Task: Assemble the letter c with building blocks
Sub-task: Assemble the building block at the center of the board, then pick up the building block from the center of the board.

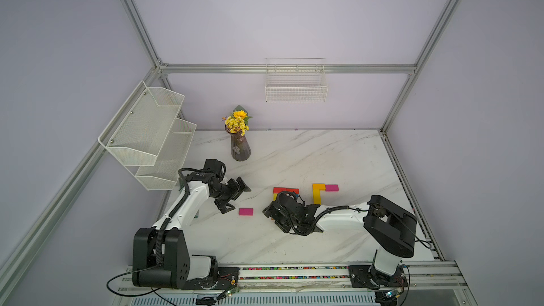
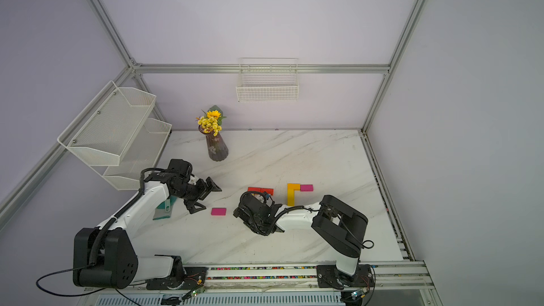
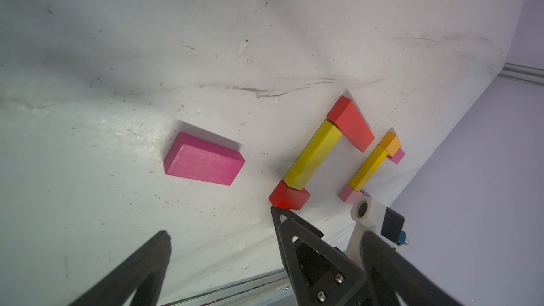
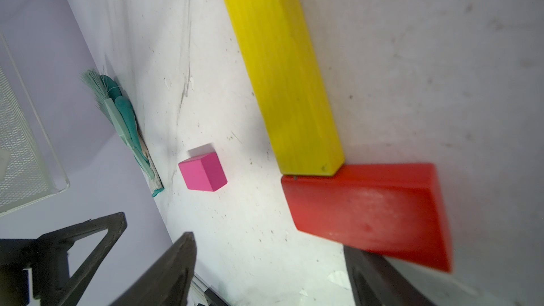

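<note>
The building blocks lie on the marble table point(image 1: 323, 157). A lone magenta block point(image 1: 245, 211) point(image 2: 218, 211) point(image 3: 203, 158) point(image 4: 203, 172) sits between the arms. In the left wrist view a long yellow block point(image 3: 313, 154) joins two red blocks point(image 3: 351, 125) point(image 3: 290, 197). Beyond them a second yellow block point(image 3: 368, 169) meets an orange one point(image 3: 390, 142), with pink ones at its ends. My right gripper point(image 1: 272, 211) point(image 4: 269, 241) is open, low over the nearer red block point(image 4: 371, 213), one fingertip at its edge. My left gripper point(image 1: 237, 197) point(image 3: 265, 232) hangs open and holds nothing.
A vase of yellow flowers point(image 1: 240, 148) stands at the back left. A white mesh rack point(image 1: 147, 130) hangs on the left wall and a wire basket point(image 1: 295, 83) on the back wall. A teal brush point(image 2: 164, 210) lies by the left arm.
</note>
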{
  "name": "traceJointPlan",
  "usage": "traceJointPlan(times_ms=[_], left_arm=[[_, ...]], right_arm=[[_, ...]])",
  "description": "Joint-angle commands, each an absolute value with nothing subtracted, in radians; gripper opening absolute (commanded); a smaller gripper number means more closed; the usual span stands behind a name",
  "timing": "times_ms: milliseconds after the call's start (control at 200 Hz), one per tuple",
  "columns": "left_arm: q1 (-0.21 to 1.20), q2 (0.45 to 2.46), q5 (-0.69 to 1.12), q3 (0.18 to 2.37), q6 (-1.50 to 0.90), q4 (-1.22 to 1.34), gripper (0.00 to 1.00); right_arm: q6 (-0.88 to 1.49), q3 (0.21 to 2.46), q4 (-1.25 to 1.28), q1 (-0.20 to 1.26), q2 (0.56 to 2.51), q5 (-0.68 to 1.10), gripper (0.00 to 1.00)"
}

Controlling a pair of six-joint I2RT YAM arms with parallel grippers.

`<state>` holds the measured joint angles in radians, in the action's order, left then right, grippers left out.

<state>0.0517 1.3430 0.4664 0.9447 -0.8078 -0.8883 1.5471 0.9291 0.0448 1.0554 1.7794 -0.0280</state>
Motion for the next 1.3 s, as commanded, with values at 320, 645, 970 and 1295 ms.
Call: traceJointPlan(times_ms=[320, 645, 970, 1295], left_arm=[[0.084, 1.365, 0.324, 0.951, -0.689, -0.933, 1.00], [0.222, 1.499, 0.140, 0.976, -0.638, -0.976, 1.00], [0.298, 1.560, 0.086, 1.009, -0.636, -0.954, 1.00], [0.331, 1.652, 0.003, 1.053, -0.591, -0.957, 0.97]], right_arm=[[1.581, 0.876, 0.008, 1.061, 1.641, -0.033, 0.81], [1.490, 0.817, -0.083, 0.922, 1.514, 0.046, 0.82], [1.404, 0.785, -0.155, 0.821, 1.438, 0.106, 0.82], [1.397, 0.730, -0.192, 0.779, 1.330, 0.120, 0.82]])
